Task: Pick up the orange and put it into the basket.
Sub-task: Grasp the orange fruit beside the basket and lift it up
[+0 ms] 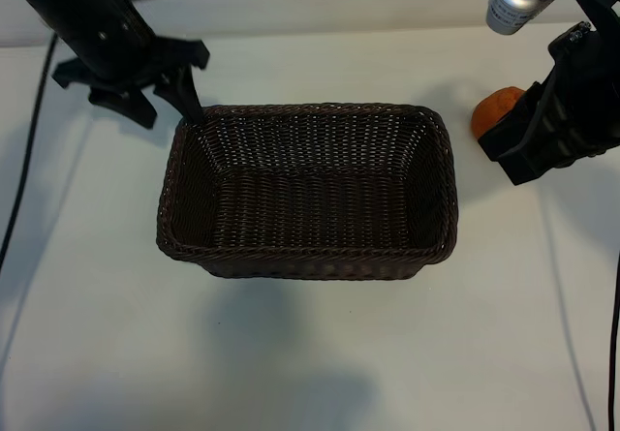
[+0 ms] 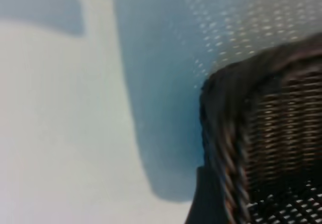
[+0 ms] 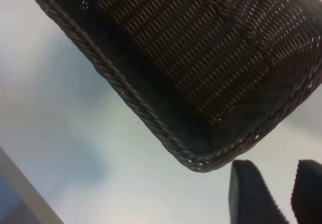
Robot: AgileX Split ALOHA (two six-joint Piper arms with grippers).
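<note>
Exterior view: the basket is seen in the middle of the white surface, dark woven wicker, nothing inside it. The orange is found on the surface beyond the basket's right end, near the far right corner but apart from the rim, and is partly covered by the right arm.

The left claw is held at the basket's far left corner, spread open, with one finger pointed down at the rim there; contact cannot be judged. Nothing is gripped in it.

The right claw is held high above the table, overlapping the orange's right side in the exterior view. In the right wrist view two dark ribbed fingers are seen with a gap between them, part open, and nothing is seen between them; a basket corner is seen just past the tips. The orange is not seen in that view.

Left wrist view: a blurred basket corner and braided rim are seen close up, with shadow cast on the surface beside it.
</note>
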